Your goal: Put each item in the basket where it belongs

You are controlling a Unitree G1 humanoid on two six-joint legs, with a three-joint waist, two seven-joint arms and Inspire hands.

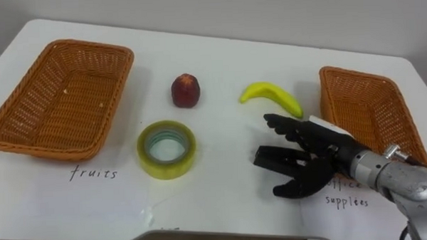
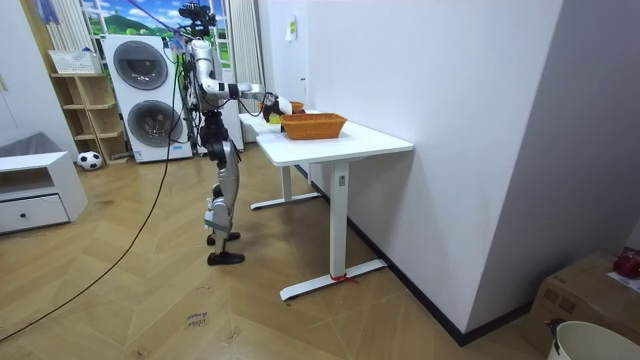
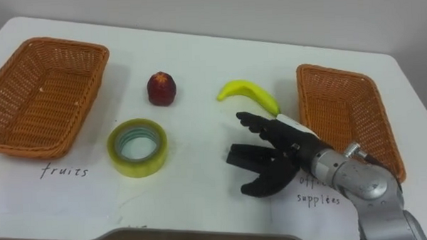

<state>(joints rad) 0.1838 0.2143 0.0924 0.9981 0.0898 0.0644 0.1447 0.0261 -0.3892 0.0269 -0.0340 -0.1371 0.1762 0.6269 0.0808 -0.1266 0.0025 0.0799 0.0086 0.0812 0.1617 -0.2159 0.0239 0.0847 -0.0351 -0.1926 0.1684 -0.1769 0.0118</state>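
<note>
The banana lies flat on the table, and it is the fruit closest to your right hand. That hand is over the table just on the near side of the banana, its fingers spread and straight, holding nothing.

The banana's long axis runs slantwise. One tip points toward the red fruit on its left. The other points toward the supplies basket on its right, and that tip is the one near your fingertips.

Your fingers point leftward, roughly along that axis rather than across it. I judge you would need to turn the wrist to close across the banana's middle.

Its home, the fruits basket, is far to the banana's left, beyond the red fruit. The tape roll sits to the banana's near left, well apart from it, and your open palm faces that way. The tape roll belongs in the basket on the banana's right. Either pick looks like work for the right hand.
</note>
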